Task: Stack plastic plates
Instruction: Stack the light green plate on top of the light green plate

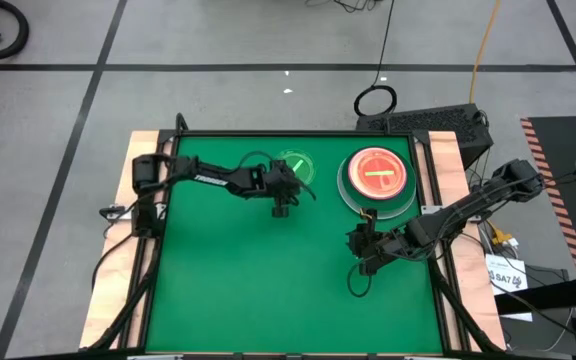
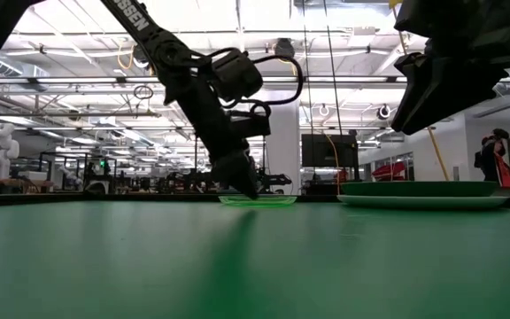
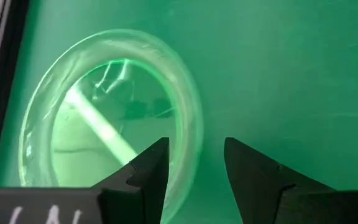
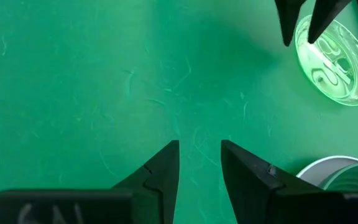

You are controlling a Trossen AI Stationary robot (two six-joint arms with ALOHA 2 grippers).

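A small translucent green plate with a pale stripe (image 1: pixel 296 165) lies flat on the green mat near the far edge; the low view shows the green plate (image 2: pixel 257 200) too. My left gripper (image 1: pixel 286 190) is open and points down at the plate's near rim (image 3: pixel 188 124), one finger over the plate and one over the mat. To the right stands a stack of plates (image 1: pixel 378 180) with a striped translucent pink one on top. My right gripper (image 4: pixel 199 149) is open above bare mat, on the near side of the stack. My left gripper (image 3: pixel 194 149) comes from above with its fingers astride the green plate's near rim (image 3: pixel 188 124). One fingertip (image 3: pixel 157 152) is over the plate's inside, the other over the mat. I cannot tell whether either finger touches the plate, which lies flat.
The stack (image 2: pixel 423 195) sits close to the table's right rail (image 1: pixel 428 190). The right arm (image 1: pixel 448 215) reaches in from the right, near the stack. Bare green mat (image 1: pixel 248 280) fills the near and left part. Black cables lie beside both wooden table sides.
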